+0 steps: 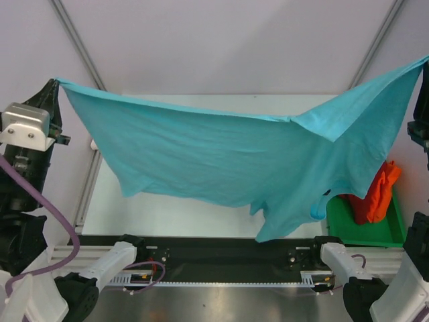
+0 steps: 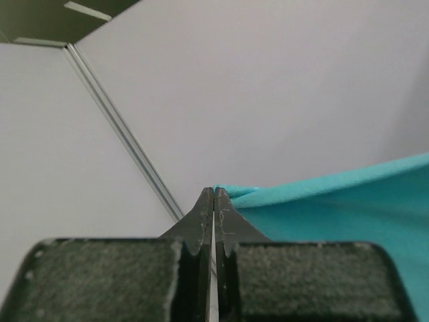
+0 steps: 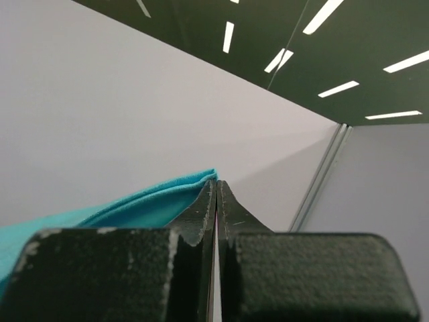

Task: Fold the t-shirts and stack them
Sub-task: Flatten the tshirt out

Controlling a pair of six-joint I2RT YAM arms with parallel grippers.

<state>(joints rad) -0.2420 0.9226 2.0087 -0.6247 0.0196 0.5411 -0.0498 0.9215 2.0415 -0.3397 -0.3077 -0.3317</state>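
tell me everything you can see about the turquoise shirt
The turquoise t-shirt is plain, thin, soft-looking cloth, lightly wrinkled. It hangs spread wide in the air above the table, pinched at its top corners by the left gripper and the right gripper, both shut on it. The top edge sags in the middle, with a fold near the right end. The lower edge is uneven, a sleeve dangling at lower right.
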